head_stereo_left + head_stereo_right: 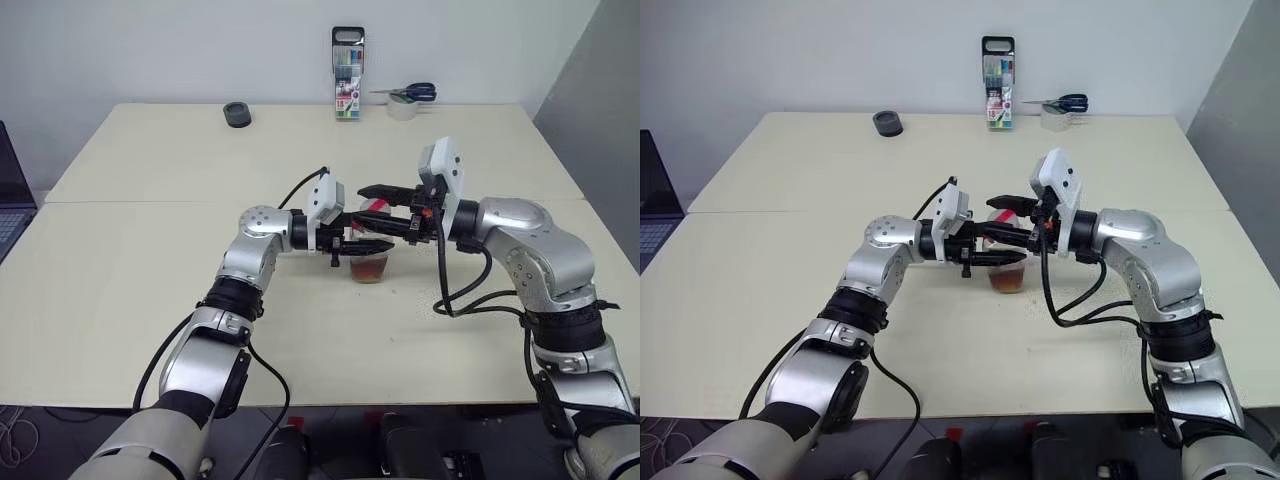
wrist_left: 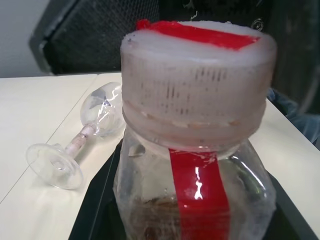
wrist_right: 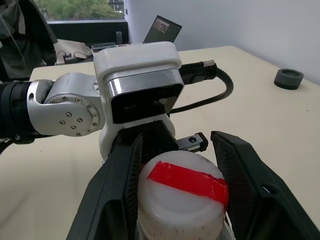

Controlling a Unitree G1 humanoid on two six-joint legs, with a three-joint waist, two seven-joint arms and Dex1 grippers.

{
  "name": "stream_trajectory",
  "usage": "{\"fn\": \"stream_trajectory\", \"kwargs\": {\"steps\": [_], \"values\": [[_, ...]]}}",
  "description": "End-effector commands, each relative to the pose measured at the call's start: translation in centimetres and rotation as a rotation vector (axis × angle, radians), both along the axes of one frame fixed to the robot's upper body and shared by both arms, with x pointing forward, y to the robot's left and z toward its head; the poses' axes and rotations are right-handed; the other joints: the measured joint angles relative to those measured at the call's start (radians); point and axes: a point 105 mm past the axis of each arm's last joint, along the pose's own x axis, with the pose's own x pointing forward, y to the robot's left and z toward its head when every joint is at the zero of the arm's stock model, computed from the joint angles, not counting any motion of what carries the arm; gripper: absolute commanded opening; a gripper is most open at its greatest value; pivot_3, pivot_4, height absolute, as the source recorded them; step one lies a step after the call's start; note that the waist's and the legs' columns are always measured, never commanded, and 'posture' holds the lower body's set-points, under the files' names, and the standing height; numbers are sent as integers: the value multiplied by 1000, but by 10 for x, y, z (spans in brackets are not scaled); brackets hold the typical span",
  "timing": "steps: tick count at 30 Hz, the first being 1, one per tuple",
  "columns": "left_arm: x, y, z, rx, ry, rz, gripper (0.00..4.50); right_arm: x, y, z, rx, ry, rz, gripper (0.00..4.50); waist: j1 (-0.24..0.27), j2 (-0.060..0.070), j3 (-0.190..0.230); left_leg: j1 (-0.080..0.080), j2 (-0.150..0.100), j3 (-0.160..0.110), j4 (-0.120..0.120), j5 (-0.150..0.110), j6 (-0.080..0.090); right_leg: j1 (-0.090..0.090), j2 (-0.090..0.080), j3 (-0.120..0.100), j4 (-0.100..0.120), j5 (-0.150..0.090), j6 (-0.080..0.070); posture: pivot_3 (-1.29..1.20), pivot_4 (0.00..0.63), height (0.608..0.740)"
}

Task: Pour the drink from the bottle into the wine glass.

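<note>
Here both arms reach inward (level), fingers (image 3: 175, 195) flanking the bottle (image 2: 195, 165)

The bottle (image 2: 195, 165) is clear, with a red strip down its side and a white ribbed cap (image 3: 182, 195) crossed by a red band. The drink (image 1: 368, 268) in it is reddish-brown. The glass (image 2: 80, 142) is clear and plain. The fingers (image 3: 247, 185) are black. The counter (image 1: 150, 200) is pale cream. A marker case (image 1: 348, 72) shows coloured pens; the scissors (image 1: 415, 93) have blue handles.
</note>
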Motion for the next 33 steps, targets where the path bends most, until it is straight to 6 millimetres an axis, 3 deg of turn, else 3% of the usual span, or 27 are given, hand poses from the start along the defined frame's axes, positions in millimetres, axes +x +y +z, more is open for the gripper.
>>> {"fn": "stream_trajectory", "kwargs": {"steps": [1,3,7,15,33], "values": [[9,8,22,-58,-58,77,1735,-7,-5,17,45,-87,-65,3224,2,0,0,0,0,0,0,0,0,0,0,0,0,0,0,0,150,740],[11,7,22,-61,-64,98,1734,-14,-10,22,57,-122,-117,3897,4,0,0,-1,0,-1,1,0,0,0,-1,0,0,0,0,0,150,740],[15,5,22,-66,-67,121,1734,-28,-11,14,62,-200,-290,3903,6,0,0,-2,-1,-1,0,0,0,0,-1,0,0,0,0,0,150,740],[17,-3,22,-69,-78,123,1734,-23,1,-2,214,-192,-674,3903,2,0,0,-1,0,0,1,1,-3,-1,0,1,1,0,0,0,150,740],[14,-9,22,-62,-74,98,1734,-11,10,-1,293,-197,-802,3903,3,0,0,-1,-1,0,0,2,-3,-1,0,1,1,0,0,0,150,740]]}}
